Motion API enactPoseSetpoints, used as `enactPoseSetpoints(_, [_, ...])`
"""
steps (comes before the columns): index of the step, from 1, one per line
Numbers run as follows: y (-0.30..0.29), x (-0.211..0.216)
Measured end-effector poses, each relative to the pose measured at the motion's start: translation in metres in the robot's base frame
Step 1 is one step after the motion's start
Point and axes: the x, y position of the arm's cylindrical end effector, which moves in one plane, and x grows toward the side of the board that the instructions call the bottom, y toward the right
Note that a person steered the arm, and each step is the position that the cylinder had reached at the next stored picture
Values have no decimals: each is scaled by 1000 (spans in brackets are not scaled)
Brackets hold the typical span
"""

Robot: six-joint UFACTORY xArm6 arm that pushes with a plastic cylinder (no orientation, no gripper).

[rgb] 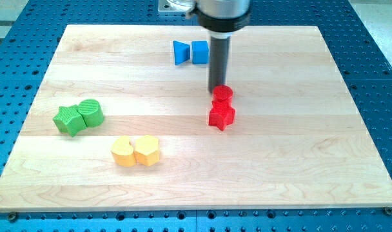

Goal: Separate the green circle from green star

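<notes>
The green circle (91,112) sits at the view's left, touching the green star (68,120) on the star's right side. My tip (216,90) is near the middle of the board, far to the right of the green pair. It stands just above and left of the red circle (223,94), close to or touching it.
A red star (222,116) lies just below the red circle. Two blue blocks (190,52) sit near the view's top, left of the rod. A yellow heart (123,152) and a yellow hexagon (147,150) lie below the green pair. The wooden board (299,161) rests on a blue perforated table.
</notes>
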Motion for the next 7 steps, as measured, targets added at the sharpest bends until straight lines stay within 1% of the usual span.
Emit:
enactPoseSetpoints(1, [37, -13])
enactPoseSetpoints(2, [31, -22])
enactPoseSetpoints(3, [-57, 21])
enactPoseSetpoints(4, [-100, 41])
enactPoseSetpoints(5, [-142, 92])
enactPoseSetpoints(6, [-158, 101])
enactPoseSetpoints(7, [-158, 102])
